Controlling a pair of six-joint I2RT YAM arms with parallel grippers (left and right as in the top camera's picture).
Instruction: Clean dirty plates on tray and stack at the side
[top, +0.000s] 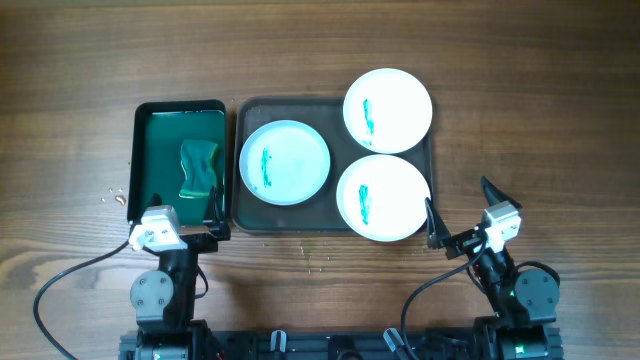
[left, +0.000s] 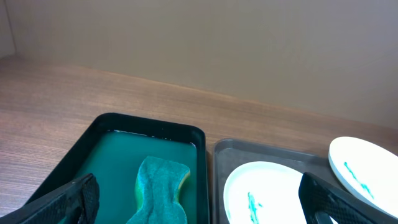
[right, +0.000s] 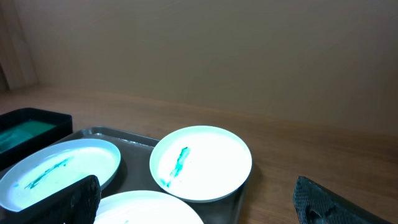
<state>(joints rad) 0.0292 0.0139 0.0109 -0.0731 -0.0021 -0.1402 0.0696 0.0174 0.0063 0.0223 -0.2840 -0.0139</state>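
I saw a matt, wood-grained table (top: 60, 80), smooth glossy white plates (top: 388, 110), a dull plastic-looking grey tray (top: 250, 215), a rough spongy pad (top: 197, 170), and a shiny green tray (top: 180, 105).

We are looking at three white plates (top: 285, 162), each bearing a teal smear, lying flat on the dark grey tray (top: 290, 108); the two on the right are overhanging its rim.

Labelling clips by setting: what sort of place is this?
Likely a lab bench staged for dishwashing: a wooden table, three smeared plates on a grey tray, a sponge in a green tray.
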